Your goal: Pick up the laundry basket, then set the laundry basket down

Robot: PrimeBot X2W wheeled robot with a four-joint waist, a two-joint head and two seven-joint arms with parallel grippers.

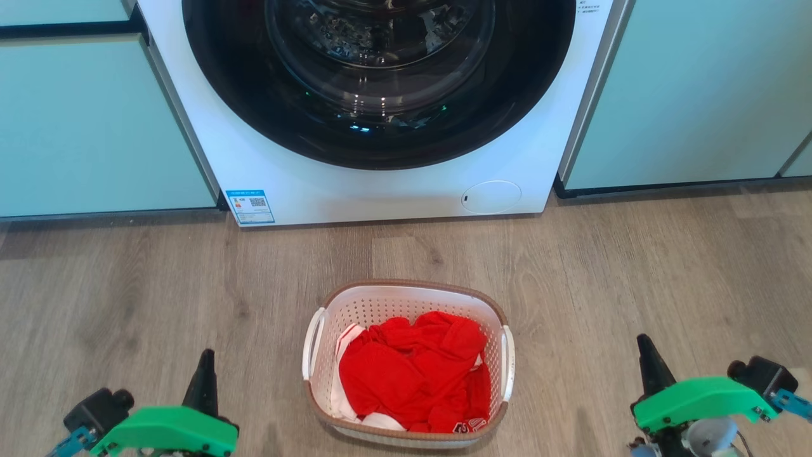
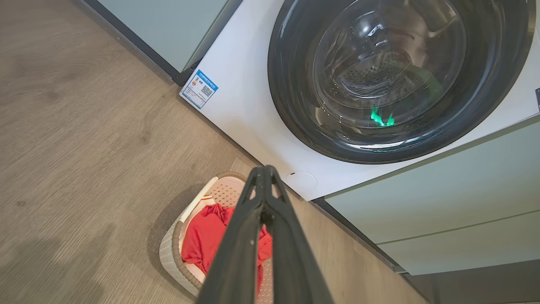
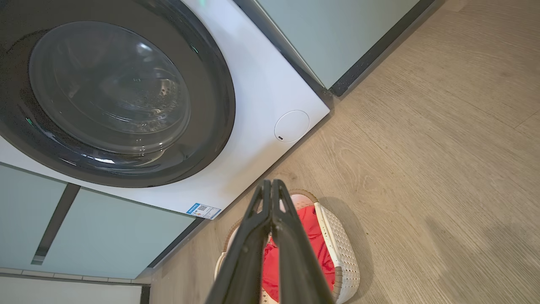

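Ahead of both sets of jaws, left to right: pale green cabinet (image 1: 82, 127), white washing machine (image 1: 317, 184) with dark round door, second green cabinet (image 1: 685, 95). Open wood-look floor (image 1: 158, 279) from each fingertip to the basket. Left gripper (image 1: 205, 365) low, pointing forward, fingers pressed together, gripping nothing. Right gripper (image 1: 644, 349) posed alike, jaws closed, gripping nothing. Midway between the two, well apart from each: laundry basket (image 1: 406, 284), upright on the floor, white, perforated, brown-rimmed, holding crumpled red clothing (image 1: 412, 368).
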